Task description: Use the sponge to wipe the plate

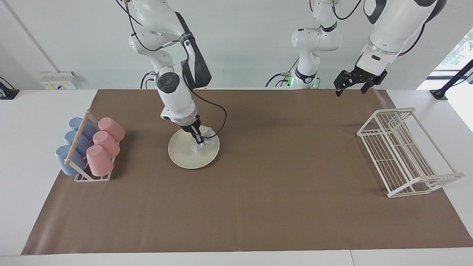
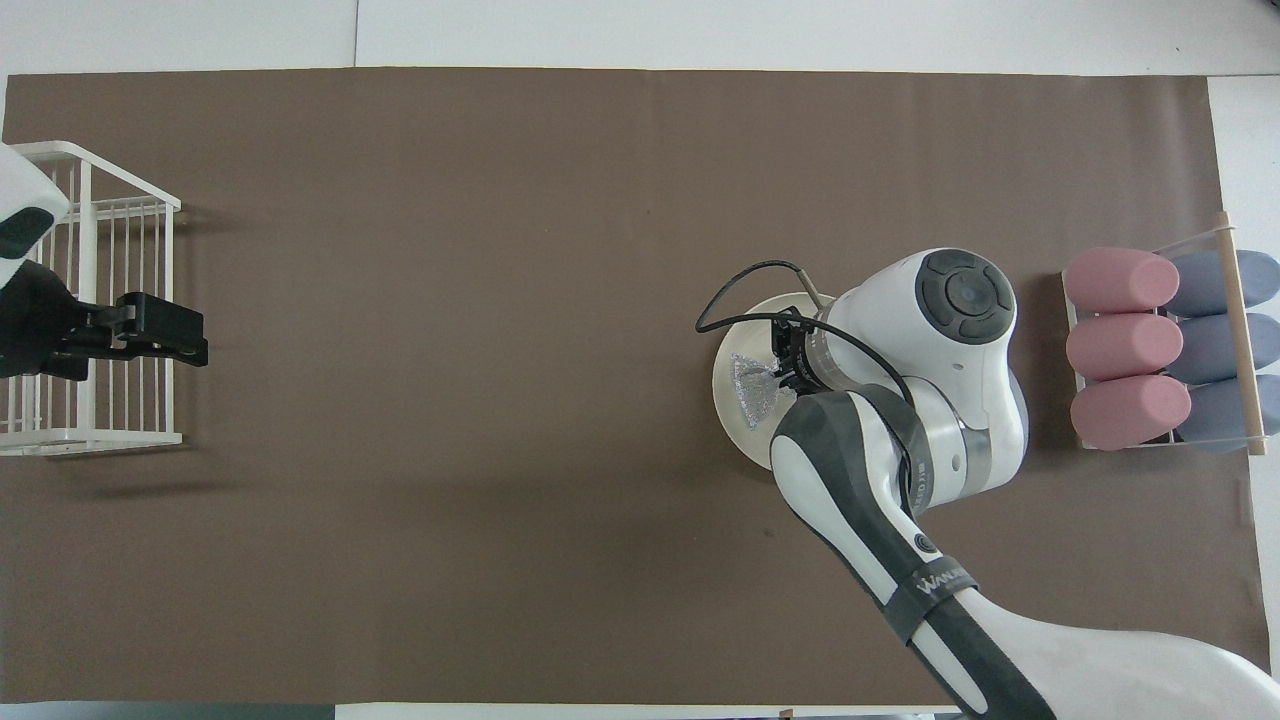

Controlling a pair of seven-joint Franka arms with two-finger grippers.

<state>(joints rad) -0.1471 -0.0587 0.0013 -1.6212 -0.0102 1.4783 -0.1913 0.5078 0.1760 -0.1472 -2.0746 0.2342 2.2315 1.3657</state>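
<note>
Right pincer presses the sponge onto the plate, wiping under way by the look of it.

The right pincer (image 1: 197,137) is clamped on the sponge (image 1: 201,145), a soft, light, springy wad that I'd say squashes flat under pressure and is best pinched at its bunched top, as here. It rests on the plate (image 1: 183,153), which lies flat on the tabletop toward the right arm's end, about midway between the robots' edge and the opposite one. The plate looks stiff, smooth and likely to slide if pushed sideways. The left pincer (image 1: 351,85) waits high over the corner by the left arm's base, near the wire rack (image 1: 402,151), holding nothing; it is fully open. Count: one plate, one sponge, one rack, three pink cups (image 1: 104,145), three blue cups (image 1: 74,142) in one holder (image 1: 78,139).
</note>
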